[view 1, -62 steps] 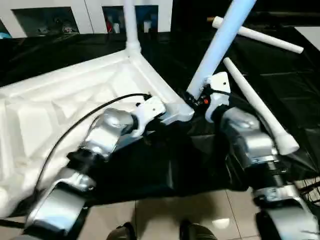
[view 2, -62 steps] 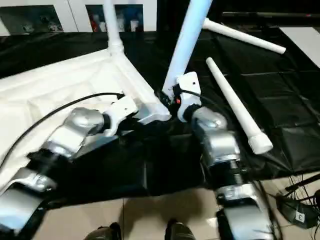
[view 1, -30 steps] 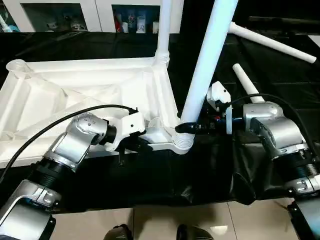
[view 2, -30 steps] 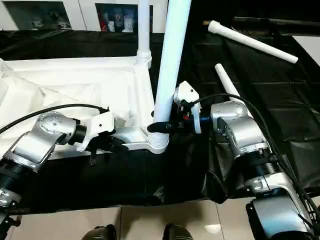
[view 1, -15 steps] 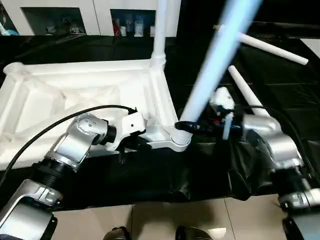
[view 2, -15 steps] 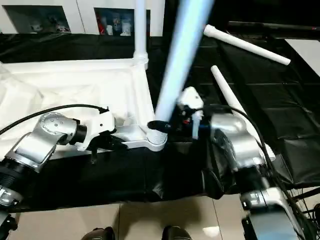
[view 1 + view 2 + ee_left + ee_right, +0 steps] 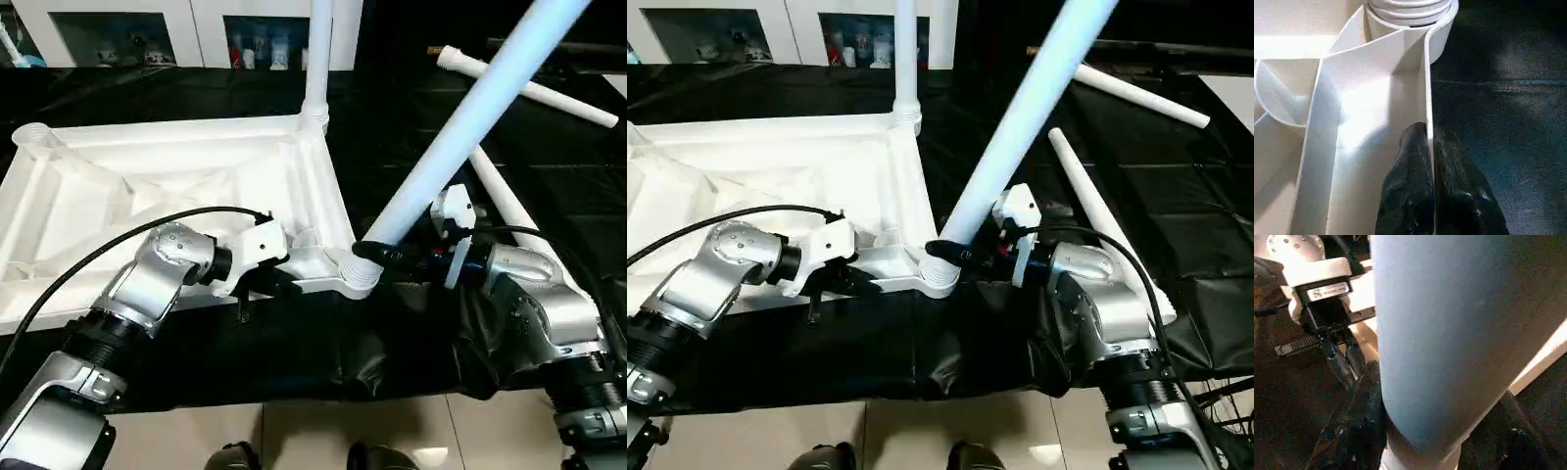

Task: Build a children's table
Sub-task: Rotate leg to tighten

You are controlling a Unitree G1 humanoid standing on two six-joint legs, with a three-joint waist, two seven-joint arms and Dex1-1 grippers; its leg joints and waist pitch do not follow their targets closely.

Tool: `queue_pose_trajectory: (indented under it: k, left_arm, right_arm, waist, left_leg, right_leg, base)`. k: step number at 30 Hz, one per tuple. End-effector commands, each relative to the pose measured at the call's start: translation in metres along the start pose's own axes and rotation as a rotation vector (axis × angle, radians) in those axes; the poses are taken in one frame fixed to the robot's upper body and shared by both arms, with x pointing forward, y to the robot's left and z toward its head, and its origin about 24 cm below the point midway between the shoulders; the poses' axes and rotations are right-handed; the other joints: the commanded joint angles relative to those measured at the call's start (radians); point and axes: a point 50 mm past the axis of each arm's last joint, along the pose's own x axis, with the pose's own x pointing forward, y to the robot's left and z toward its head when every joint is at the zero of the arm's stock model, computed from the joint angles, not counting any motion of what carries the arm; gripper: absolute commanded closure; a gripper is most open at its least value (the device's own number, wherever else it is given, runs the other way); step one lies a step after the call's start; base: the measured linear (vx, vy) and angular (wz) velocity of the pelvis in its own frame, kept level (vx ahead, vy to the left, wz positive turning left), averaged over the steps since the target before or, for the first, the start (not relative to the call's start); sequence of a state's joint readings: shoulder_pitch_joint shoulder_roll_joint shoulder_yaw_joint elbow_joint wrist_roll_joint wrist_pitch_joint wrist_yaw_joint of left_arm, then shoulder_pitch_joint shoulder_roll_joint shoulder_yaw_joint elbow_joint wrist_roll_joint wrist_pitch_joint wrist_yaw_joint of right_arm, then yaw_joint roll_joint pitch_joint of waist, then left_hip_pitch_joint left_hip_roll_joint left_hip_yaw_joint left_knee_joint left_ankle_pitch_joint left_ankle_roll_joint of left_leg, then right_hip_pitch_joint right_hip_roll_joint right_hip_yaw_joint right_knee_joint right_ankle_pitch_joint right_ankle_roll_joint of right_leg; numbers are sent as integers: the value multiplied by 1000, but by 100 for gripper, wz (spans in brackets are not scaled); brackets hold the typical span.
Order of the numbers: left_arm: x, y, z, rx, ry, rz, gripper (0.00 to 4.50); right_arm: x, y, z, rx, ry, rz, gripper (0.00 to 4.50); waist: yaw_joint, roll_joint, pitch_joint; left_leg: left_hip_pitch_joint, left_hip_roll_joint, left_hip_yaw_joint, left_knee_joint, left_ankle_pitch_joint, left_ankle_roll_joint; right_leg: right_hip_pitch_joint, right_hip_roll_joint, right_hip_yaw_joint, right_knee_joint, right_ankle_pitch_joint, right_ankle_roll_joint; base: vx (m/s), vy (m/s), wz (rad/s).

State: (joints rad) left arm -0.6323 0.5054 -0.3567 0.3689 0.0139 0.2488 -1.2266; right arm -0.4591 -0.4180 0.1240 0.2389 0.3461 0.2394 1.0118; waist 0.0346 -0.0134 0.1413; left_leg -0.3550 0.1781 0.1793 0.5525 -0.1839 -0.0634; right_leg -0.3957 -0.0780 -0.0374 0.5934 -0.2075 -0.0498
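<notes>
The children's table top (image 7: 147, 186) lies upside down on black cloth, ribs facing up. One white leg (image 7: 318, 59) stands upright in its far right corner socket. A second leg (image 7: 460, 127) leans steeply to the right, its foot at the near right corner socket (image 7: 355, 281). My right gripper (image 7: 377, 253) is shut on this leg just above the socket, with a black finger (image 7: 1364, 416) on each side of the tube. My left gripper (image 7: 257, 284) is shut on the top's thin near rim wall (image 7: 1426, 88) beside that socket, with its fingertips (image 7: 1415, 142) pinching the wall.
Two loose legs (image 7: 534, 90) (image 7: 502, 201) lie on the black cloth (image 7: 411, 352) to the right, behind my right forearm. A black cable (image 7: 118, 245) loops over my left arm. Tiled floor (image 7: 294, 431) runs along the cloth's near edge, and white cabinets (image 7: 206, 20) stand at the back.
The leg in my right gripper has tipped from nearly upright to a steep lean toward the right, its foot staying at the near right socket. My left gripper has stayed on the rim.
</notes>
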Motion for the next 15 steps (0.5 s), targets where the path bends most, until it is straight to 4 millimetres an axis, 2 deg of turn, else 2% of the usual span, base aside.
queue_pose_trajectory:
  k: [1, 3, 8, 9, 10, 13, 15]
  left_arm:
    - [-6, 2, 5, 43, -2, -17, 450]
    - [-6, 2, 5, 42, 1, -18, 450]
    - [-6, 1, 4, 41, 5, -22, 450]
    - [-6, 1, 4, 40, 6, -23, 450]
    - [-6, 2, 4, 40, 7, -24, 450]
    - [-6, 2, 3, 40, 12, -23, 450]
    - [-6, 2, 3, 39, 12, -24, 450]
  right_arm:
    - [-15, 12, -68, 130, 370, -19, 266]
    - [-11, 17, -72, 131, 416, 22, 266]
    - [-4, 19, -82, 161, 486, 32, 266]
    - [-3, 18, -83, 162, 496, 31, 266]
    - [-2, 18, -85, 165, 508, 29, 266]
    - [1, 17, -88, 166, 527, 26, 266]
    - [1, 16, -90, 186, 531, 19, 266]
  waist:
    - [0, 10, -49]
    - [0, 9, -48]
    - [-1, 10, -43]
    - [-3, 6, -41]
    - [-3, 8, -40]
    - [-4, 9, -42]
    - [-4, 7, -41]
  left_leg:
    - [5, 50, -13, -69, -179, 55]
    - [4, 50, -13, -70, -176, 58]
    - [6, 51, -15, -76, -221, 43]
    - [4, 51, -16, -78, -235, 38]
    - [6, 52, -17, -79, -252, 31]
    - [10, 52, -17, -81, -272, 19]
    - [6, 53, -20, -84, -279, 14]
  right_leg:
    - [37, -63, 46, -72, -146, -207]
    - [37, -64, 46, -73, -155, -204]
    - [32, -65, 47, -80, -243, -185]
    - [32, -65, 47, -82, -272, -176]
    - [28, -67, 48, -86, -310, -163]
    - [24, -66, 49, -87, -314, -162]
    - [27, -66, 49, -86, -308, -159]
  base:
    - [0, 0, 0]
    - [0, 0, 0]
    - [0, 0, 0]
    - [0, 0, 0]
    - [0, 0, 0]
    - [0, 0, 0]
    - [0, 0, 0]
